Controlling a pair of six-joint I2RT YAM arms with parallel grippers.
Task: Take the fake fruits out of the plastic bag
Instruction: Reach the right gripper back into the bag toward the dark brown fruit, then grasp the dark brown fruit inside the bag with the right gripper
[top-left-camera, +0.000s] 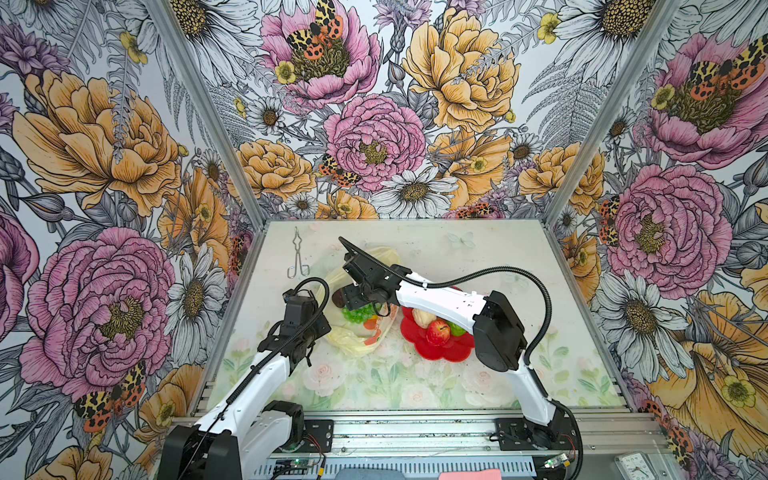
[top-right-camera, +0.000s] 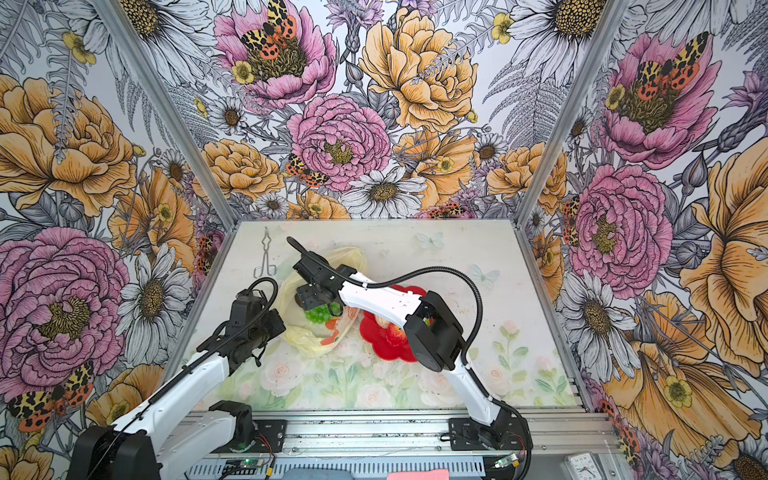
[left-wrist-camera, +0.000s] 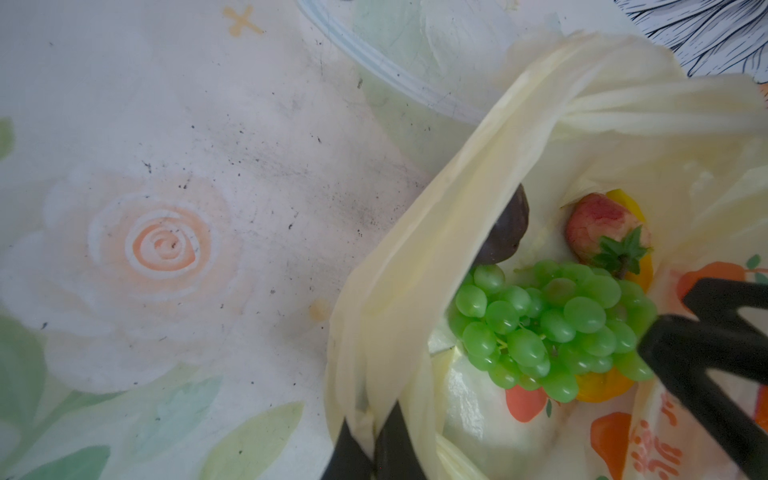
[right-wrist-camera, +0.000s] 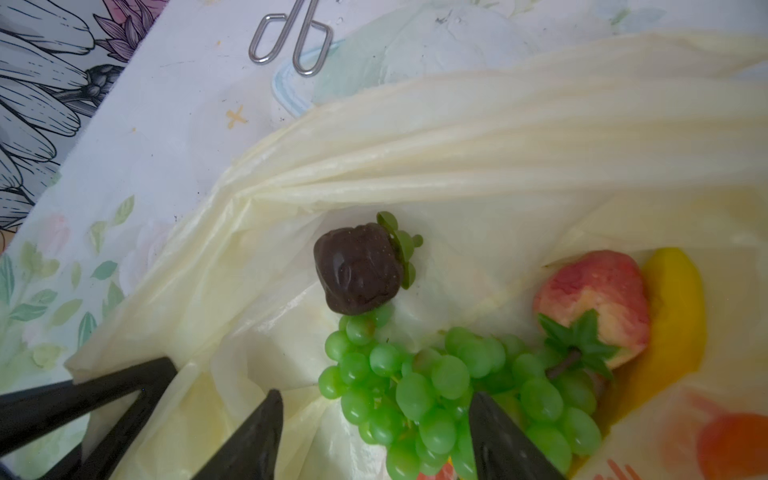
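On the floral tabletop (top-left-camera: 374, 386), the left tool (left-wrist-camera: 370, 432) pinches the rim of the thin pale-yellow plastic bag (left-wrist-camera: 415, 249); its red lettering (left-wrist-camera: 652, 453) is too blurred to read. Inside, the right tool (right-wrist-camera: 378, 399) stands wide astride a glossy green grape bunch (right-wrist-camera: 536, 399). Beyond lies a dark brown fruit (right-wrist-camera: 357, 270).

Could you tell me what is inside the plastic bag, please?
Inside the bag: green grapes, a dark brown fruit, a pinkish-red fruit and a yellow piece. Anything beneath the grapes is covered.

left gripper (left-wrist-camera: 369, 430) pinched closed, right gripper (right-wrist-camera: 374, 401) spread wide, its arm reaching across the middle.
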